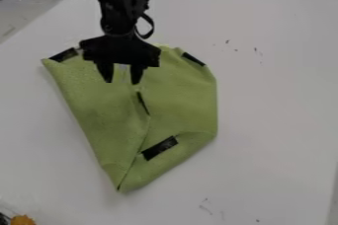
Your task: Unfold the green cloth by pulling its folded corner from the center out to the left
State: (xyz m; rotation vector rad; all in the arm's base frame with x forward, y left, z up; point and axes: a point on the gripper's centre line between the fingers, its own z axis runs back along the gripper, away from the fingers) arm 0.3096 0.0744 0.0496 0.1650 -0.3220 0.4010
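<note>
Green cloth (113,115), partly folded, beneath black tool (122,82)

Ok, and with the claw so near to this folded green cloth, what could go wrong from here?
The claw is open over the green cloth, near overlapping edges: closing there might catch several layers, or only one. The nearest black strip could snag on its fingertips. The folded lower corner might slip open if pulled.

Cloth (99,115) on table (277,95), tool (123,82) over cloth's far part, strips (159,148) on cloth, small object (23,220) at near left
</note>
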